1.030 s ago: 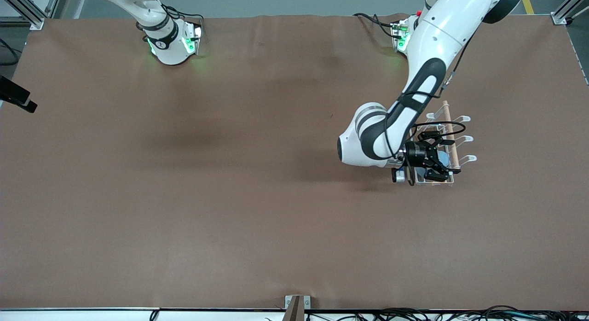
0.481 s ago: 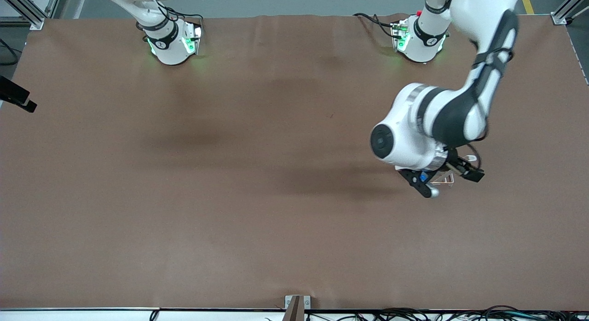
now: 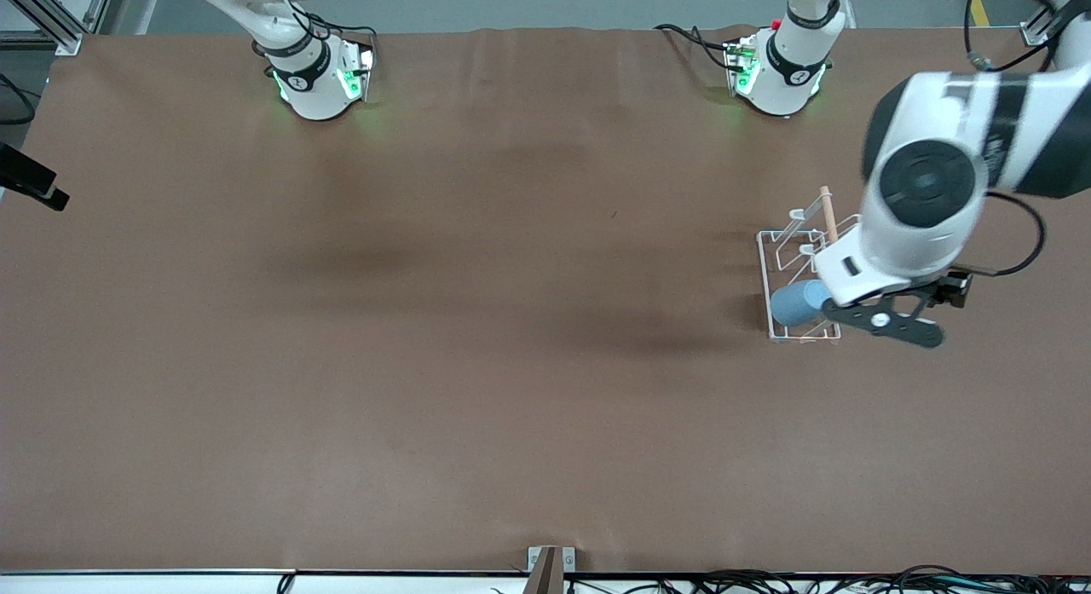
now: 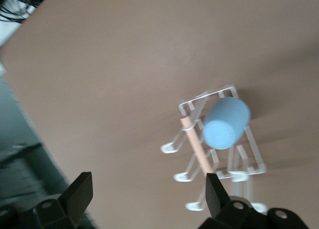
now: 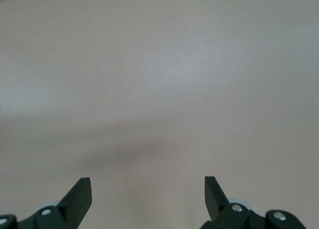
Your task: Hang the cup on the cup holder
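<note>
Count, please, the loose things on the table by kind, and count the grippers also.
Cups: 1, the blue cup on a prong of the rack.
Cup holders: 1, the white wire cup holder.
Grippers: 2, the left gripper and the right gripper, both open and empty.
Total: 4.

matt plastic cup — white wire cup holder, wooden rod
</note>
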Controlling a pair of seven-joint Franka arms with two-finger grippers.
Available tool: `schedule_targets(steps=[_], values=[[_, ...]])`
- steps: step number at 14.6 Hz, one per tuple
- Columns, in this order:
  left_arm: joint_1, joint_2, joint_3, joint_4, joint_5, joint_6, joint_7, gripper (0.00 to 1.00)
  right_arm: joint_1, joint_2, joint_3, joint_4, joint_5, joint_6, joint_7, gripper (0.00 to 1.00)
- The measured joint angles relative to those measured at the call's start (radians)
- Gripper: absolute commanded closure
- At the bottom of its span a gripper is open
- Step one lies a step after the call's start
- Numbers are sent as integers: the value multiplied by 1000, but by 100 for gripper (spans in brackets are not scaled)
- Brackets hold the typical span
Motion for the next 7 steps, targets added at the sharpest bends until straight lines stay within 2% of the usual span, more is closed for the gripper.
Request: schedule_targets(steps=[4, 7], values=[[-16, -124, 161, -39, -248, 30, -45, 0, 0, 3, 9, 0, 0, 1, -1, 0], [-36, -248, 221, -108, -330, 38, -93, 0, 0, 3, 9, 1, 0, 1, -18, 0]])
